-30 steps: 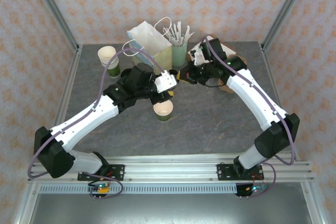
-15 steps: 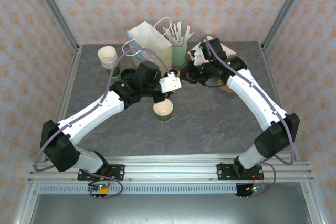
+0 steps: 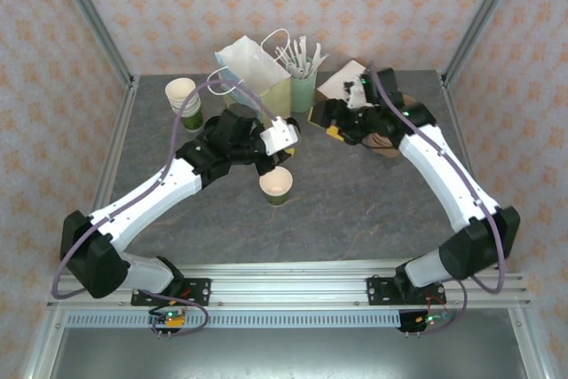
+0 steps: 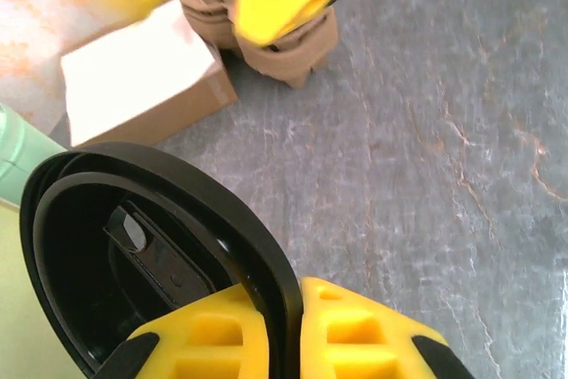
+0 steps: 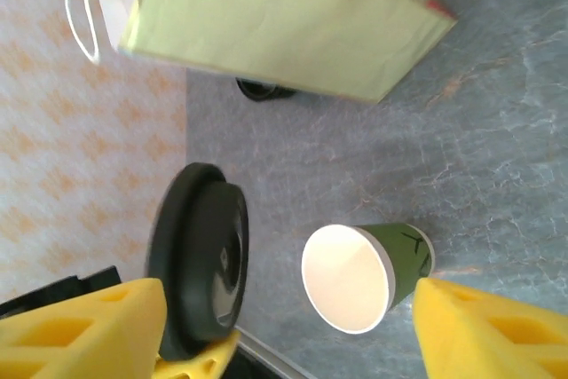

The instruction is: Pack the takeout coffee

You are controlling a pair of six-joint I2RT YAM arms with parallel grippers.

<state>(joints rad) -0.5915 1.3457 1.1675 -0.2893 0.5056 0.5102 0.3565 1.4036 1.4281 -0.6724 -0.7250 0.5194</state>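
Note:
The takeout coffee cup (image 3: pixel 276 185) (image 5: pixel 366 277) is a small green paper cup, cream inside. It stands upright and lidless on the grey table (image 3: pixel 355 210). My left gripper (image 3: pixel 285 136) (image 4: pixel 302 312) hangs just above and behind it, shut on the rim of a round black lid (image 4: pixel 133 255) (image 5: pixel 200 259) held on edge. My right gripper (image 3: pixel 321 122) (image 5: pixel 288 317) is open a little to the right of the lid, with its yellow fingers (image 5: pixel 84 330) apart from it.
A tall pale green paper bag (image 3: pixel 257 73) (image 5: pixel 284 15) stands at the back, with another black lid (image 5: pixel 266 90) on the table by its base. A stack of green cups (image 3: pixel 184 99) is back left. A mint cutlery holder (image 3: pixel 303 88) and a napkin box (image 4: pixel 142 82) are back right.
My left gripper has shut on the black lid. My right gripper has opened, let the lid go and drawn back to the right.

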